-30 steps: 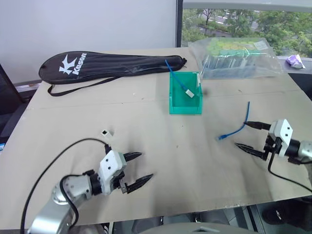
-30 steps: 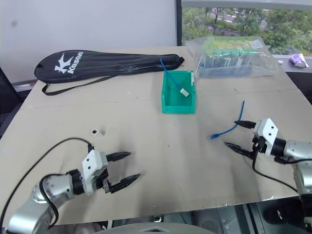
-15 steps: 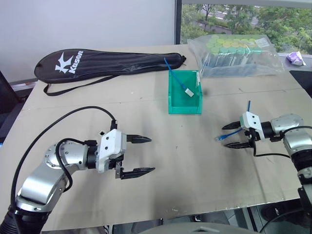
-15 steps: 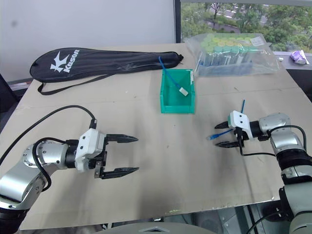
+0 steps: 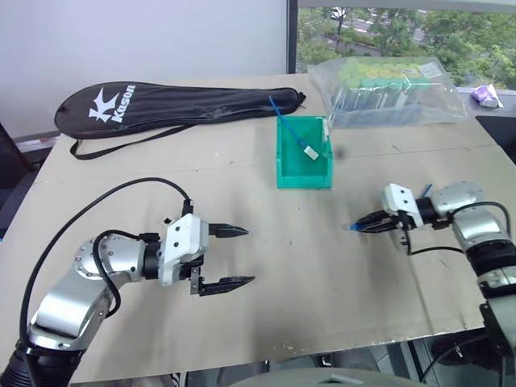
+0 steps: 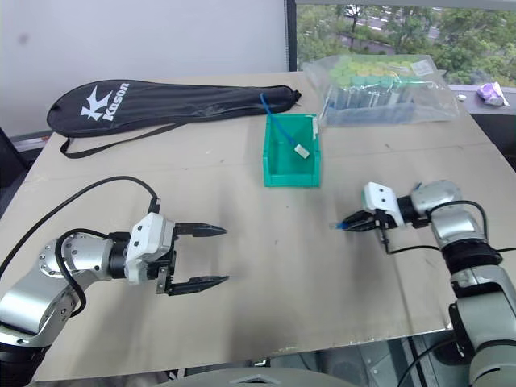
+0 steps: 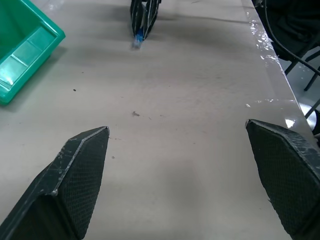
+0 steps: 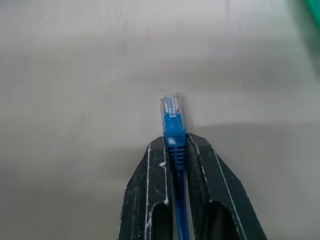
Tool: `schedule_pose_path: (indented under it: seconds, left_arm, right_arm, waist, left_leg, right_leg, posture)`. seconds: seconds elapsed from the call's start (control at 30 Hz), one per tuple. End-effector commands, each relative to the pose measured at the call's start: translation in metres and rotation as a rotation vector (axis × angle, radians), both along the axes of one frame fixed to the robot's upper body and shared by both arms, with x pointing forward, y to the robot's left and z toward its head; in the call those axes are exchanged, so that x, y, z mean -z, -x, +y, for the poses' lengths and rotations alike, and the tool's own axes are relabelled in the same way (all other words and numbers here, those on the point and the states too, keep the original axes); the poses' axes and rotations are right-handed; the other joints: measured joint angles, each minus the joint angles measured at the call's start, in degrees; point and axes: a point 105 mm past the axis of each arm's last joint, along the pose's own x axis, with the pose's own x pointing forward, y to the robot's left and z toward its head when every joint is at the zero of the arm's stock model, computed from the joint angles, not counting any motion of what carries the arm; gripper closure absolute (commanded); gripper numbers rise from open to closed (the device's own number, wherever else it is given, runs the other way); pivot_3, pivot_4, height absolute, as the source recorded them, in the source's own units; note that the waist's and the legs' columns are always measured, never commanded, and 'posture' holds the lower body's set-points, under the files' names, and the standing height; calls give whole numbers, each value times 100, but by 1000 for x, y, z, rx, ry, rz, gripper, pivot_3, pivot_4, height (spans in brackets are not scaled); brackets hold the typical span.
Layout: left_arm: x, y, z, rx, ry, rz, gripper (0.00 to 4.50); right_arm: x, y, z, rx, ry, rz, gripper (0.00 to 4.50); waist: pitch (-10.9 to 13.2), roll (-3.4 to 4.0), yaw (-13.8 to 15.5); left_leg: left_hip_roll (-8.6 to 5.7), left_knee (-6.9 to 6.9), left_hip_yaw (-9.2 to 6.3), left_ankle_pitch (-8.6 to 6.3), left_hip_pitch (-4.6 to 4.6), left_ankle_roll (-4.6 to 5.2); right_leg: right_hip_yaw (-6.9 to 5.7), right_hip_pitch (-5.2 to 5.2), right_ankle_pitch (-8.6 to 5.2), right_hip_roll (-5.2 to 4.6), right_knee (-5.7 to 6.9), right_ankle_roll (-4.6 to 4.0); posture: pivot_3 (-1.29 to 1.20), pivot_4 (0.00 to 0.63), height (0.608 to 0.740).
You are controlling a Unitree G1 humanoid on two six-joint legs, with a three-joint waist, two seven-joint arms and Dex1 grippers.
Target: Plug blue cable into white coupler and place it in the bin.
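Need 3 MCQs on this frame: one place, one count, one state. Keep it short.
1. Where is the bin?
A. beside the left gripper
B. mid-table, between racket case and tube bag
C. on the floor

2. How many blue cables are there?
A. one
B. two
C. four

3. State of the right gripper?
A. wide open
B. shut on nothing
C. shut on the blue cable

Key: 1 B, bin sits between racket case and bag. 2 B, one cable in the bin, one held. 3 C, fingers clamp behind the plug.

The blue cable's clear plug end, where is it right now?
The thin blue cable is pinched in the shut right claw, plug poking out, over the table's right side, nearer than the teal-green plastic bin.
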Motion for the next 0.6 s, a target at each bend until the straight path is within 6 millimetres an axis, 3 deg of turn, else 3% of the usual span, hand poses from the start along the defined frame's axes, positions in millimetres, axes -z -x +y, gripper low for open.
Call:
schedule_pose_path:
  seconds: [0.03,0.2,0.27,0.37,0.53,0.6]
  left_arm:
    - [-9,-10,17,-35,-44,-57,0]
    - [-12,-17,19,-35,-57,-74,0]
    - [-11,-20,15,-26,-64,-78,0]
    - [-6,-24,8,-9,-73,-58,0]
    - [6,-44,-6,-46,-91,-53,0]
    - [12,-51,-16,-47,-92,-54,0]
  right_arm:
    - [-12,-2,45,-44,-24,-11,4452]
    - [-14,-2,84,-45,-43,22,4452]
    - [-14,-3,90,-37,-38,20,3886]
    - [-21,-4,93,-13,-77,14,2696]
    - [-48,0,72,78,-223,-3,193]
    - [-56,14,56,99,-282,19,58]
  waist:
    - [1,-2,-8]
    - [4,0,37]
    - [5,-2,51]
    - [5,-3,45]
    - [6,-5,59]
    - [5,-6,85]
  left_leg:
    - [0,0,0,0,1,0]
    - [0,2,-5,1,-5,-2]
    - [-4,8,-4,1,-10,-2]
    - [-13,10,-3,1,-12,-2]
    - [-16,10,-11,1,-19,-2]
    - [-16,14,-20,1,-31,-2]
  right_leg:
    - [0,-3,0,1,8,0]
    - [-6,-18,-1,-2,29,0]
    - [-6,-18,0,-5,27,0]
    - [-3,-16,0,-10,23,0]
    - [-8,-19,0,-9,24,2]
    - [-17,-24,0,-7,24,3]
  posture:
    - [0,150,740]
    - [0,150,740]
    - [0,150,740]
    - [0,150,740]
    - [0,150,740]
    - [0,150,740]
